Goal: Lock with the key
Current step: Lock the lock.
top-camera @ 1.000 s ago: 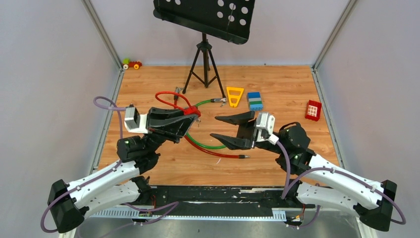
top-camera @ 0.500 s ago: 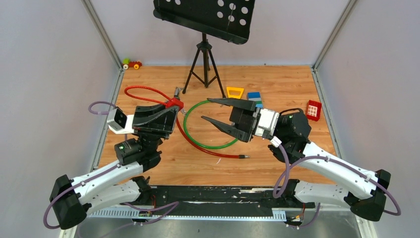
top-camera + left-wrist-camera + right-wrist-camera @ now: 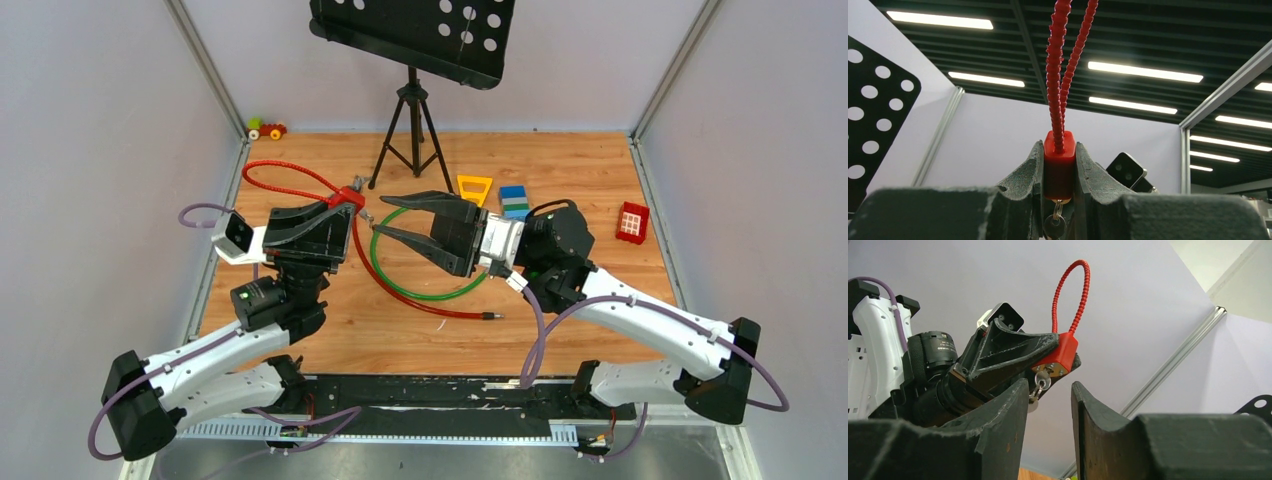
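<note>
Under the red padlock (image 3: 1064, 351), clamped in the left gripper (image 3: 1059, 150), the key (image 3: 1040, 382) sits in its keyhole, right gripper (image 3: 1049, 387) spread open just beside it; grasp and turn seemingly not yet done.

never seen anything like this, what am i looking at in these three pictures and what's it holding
Two robot arms, a left arm and a right arm, are bolted at a wooden table's near edge. The wide picture looks down from above; the other two come from a camera on each wrist, looking along its own claw. The left claw is shut on a small red padlock with a cable loop; a tiny key hangs under it. The right claw is open, close to the key. On the table lie a green cable, a blue block and a red block.
</note>
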Controlling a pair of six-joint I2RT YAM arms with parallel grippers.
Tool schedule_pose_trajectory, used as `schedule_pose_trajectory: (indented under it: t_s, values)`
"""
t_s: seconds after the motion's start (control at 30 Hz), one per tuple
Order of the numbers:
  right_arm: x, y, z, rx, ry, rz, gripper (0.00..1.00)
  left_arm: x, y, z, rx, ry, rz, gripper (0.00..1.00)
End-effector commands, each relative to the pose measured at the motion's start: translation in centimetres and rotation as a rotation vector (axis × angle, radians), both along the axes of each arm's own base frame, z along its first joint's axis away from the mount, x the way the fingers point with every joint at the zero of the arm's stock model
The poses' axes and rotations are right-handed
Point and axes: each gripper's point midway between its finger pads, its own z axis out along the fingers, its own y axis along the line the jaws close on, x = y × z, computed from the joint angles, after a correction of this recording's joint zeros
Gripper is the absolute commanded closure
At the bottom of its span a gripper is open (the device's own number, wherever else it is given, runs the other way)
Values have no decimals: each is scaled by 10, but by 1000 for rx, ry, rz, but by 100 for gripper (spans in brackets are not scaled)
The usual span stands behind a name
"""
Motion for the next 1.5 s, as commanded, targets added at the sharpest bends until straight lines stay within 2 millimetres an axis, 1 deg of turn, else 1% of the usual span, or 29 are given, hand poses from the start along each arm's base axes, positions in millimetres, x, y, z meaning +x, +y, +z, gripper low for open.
schedule_pose_trajectory:
  t_s: [0.0, 0.17, 0.4, 0.8, 0.93, 1.33, 1.47]
  values:
    - [-14, -2, 21, 45, -47, 28, 62, -20, 29, 24, -121, -69, -7, 100]
    - [-14, 4, 19, 37, -34, 30, 63, -20, 29, 23, -119, -68, -6, 100]
    - [-12, 9, 15, 32, -23, 27, 69, -19, 27, 21, -111, -65, -6, 100]
    - [-12, 12, 14, 34, -20, 27, 69, -19, 23, 17, -95, -69, -8, 100]
    - [-11, 13, 14, 32, -20, 26, 73, -17, 21, 16, -89, -64, -10, 100]
    - [-7, 18, 15, 35, -17, 16, 73, -20, 19, 15, -80, -73, -25, 100]
    - [-6, 19, 14, 35, -15, 15, 75, -20, 19, 15, -81, -73, -26, 100]
